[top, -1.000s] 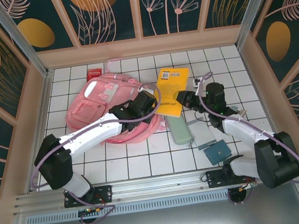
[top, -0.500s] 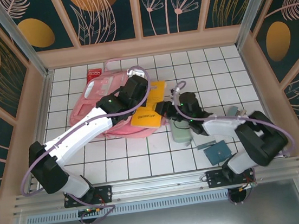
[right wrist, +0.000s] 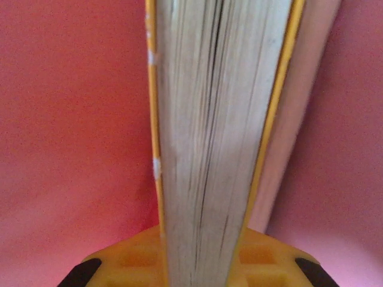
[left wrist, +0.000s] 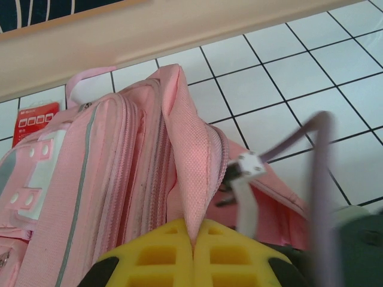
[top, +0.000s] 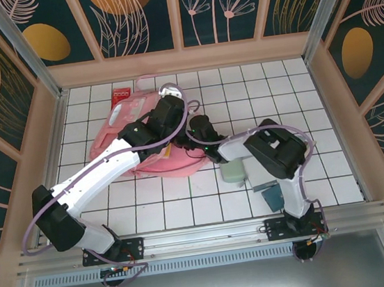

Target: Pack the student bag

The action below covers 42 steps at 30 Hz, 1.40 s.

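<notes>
Though near bag (top: 105, 146), green pouch (top: 232, 171) apart.

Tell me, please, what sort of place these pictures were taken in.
Most likely a purpose-built robot test cell rather than a real classroom: a white gridded tabletop, wood-framed walls with painted floral panels closing it in, and an aluminium rail along the near edge.

Robot lab test cell, white gridded tabletop (top: 207, 211), leaf-printed wall panels (top: 134, 17) in wooden frames, robot arms (top: 104, 169) bolted to aluminium rail (top: 203, 234).

Open student bag (right wrist: 72, 119) walls around book (right wrist: 215, 119)
</notes>
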Tool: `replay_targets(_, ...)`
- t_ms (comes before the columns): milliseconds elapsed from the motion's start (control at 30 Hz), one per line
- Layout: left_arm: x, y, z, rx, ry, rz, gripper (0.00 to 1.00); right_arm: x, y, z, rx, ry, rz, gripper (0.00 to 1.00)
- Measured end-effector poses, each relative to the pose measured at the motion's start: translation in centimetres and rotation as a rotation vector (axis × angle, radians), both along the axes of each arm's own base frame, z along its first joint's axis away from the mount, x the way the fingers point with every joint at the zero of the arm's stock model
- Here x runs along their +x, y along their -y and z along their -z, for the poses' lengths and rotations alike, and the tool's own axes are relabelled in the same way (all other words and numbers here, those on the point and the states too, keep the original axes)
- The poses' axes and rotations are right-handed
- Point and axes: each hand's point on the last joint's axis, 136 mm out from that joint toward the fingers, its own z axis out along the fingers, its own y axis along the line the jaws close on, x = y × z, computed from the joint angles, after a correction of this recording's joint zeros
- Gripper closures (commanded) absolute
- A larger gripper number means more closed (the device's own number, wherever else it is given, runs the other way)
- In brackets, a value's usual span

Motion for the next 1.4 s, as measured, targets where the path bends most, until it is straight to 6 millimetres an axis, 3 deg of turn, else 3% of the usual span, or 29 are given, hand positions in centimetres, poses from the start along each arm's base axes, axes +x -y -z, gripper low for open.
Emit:
replay_targets(167,0.0,-0.3,-0.1,-0.004,0.003,-0.004,1.0,1.9,-2.6,1.6,0.015,-0.026,0.004,0.97)
replay_targets(300,0.1,-0.5,-0.4,-0.009,0.009,-0.01,1.0,2.8,-4.0,2.1,0.009,-0.033,0.001,0.71)
replay_targets(467,-0.1,-0.9,-0.6,-0.016,0.014,-0.012,1.0,2.5,-3.6,1.6,-0.025,0.002,0.005,0.36)
replay_targets(533,-0.2,-0.9,-0.5,-0.019,0.016,-0.011,1.0,2.1,-2.7,1.4,-0.058,0.007,0.019,0.27)
replay_targets(633,-0.3,-0.8,-0.2,-0.025,0.014,-0.004,1.0,1.3,-1.0,1.0,-0.12,0.018,0.038,0.2)
replay_targets(900,-0.5,-0.8,0.4,-0.036,0.009,0.008,1.0,-1.2,4.1,-1.8,-0.257,0.088,0.095,0.15)
replay_targets(1233,-0.2,-1.5,0.0,-0.079,0.024,0.005,1.0,-4.5,12.2,-5.0,-0.52,0.19,0.184,0.09)
replay_targets(1300,-0.3,-1.4,0.2,-0.081,0.022,0.01,1.0,-5.2,13.9,-5.4,-0.567,0.206,0.201,0.01)
replay_targets(1400,-0.4,-1.2,0.4,-0.084,0.016,0.018,1.0,-6.3,16.3,-5.2,-0.645,0.218,0.215,0.01)
